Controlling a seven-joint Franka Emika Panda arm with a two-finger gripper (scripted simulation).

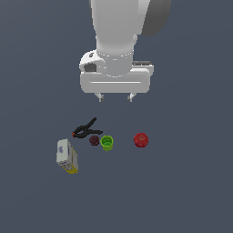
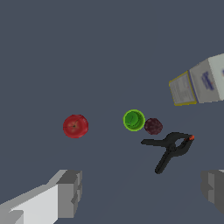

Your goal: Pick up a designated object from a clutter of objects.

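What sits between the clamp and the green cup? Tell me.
The small maroon ball sits between the clamp and the green cup, close to both. Both the exterior and wrist views show it.

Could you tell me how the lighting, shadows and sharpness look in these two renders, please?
Exterior view: flat, even light, no glare, hardly any cast shadows; the black clamp and red apple are small but sharp. Wrist view: equally even and glare-free, the clamp crisp, the open gripper cropped at the frame edges.
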